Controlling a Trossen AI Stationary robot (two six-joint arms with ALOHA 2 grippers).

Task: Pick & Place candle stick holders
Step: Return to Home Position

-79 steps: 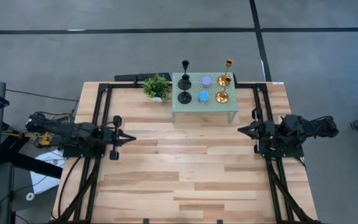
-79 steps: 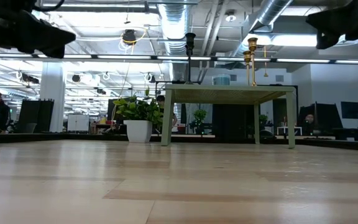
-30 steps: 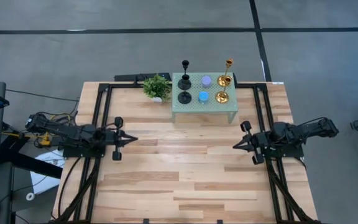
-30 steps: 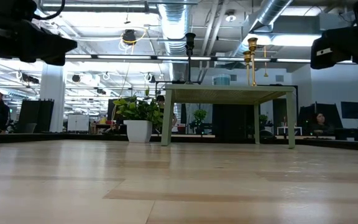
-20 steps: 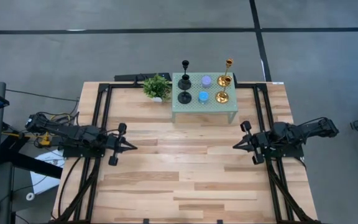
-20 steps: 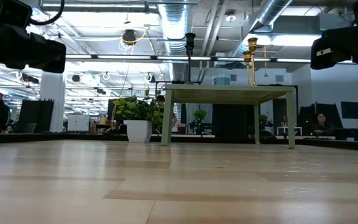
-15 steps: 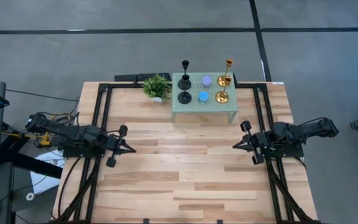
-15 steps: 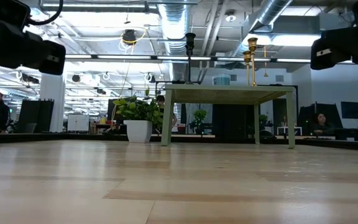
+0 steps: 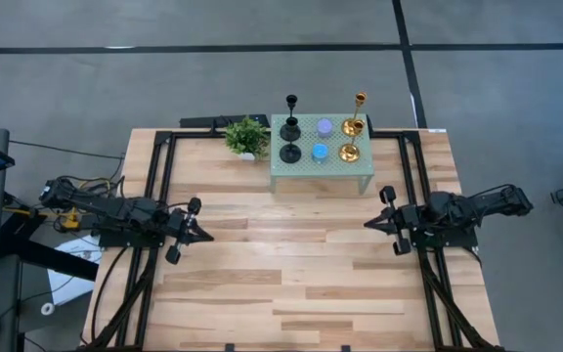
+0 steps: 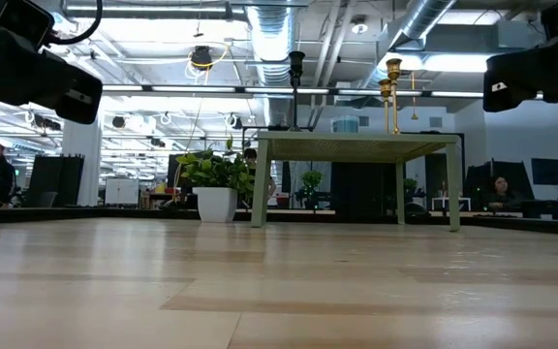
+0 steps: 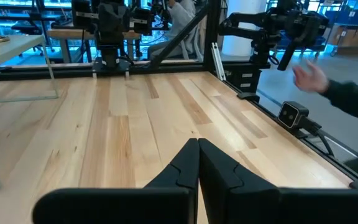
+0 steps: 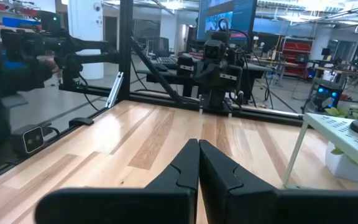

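All six candle holders stand on the small green shelf (image 9: 306,168) at the far middle of the wooden table (image 9: 262,284). The two black holders (image 9: 290,154) line up on its left. In the middle, the purple candle (image 9: 324,126) is far and the blue candle (image 9: 320,152) near. The two gold holders (image 9: 350,152) are on its right. A leafy plant (image 9: 246,136) sits just left of the shelf. The left gripper (image 9: 204,236) hangs over the table's left side and the right gripper (image 9: 368,224) over its right side, their tips pointing toward each other, both nearer than the shelf. Each has its fingers pressed together and holds nothing.
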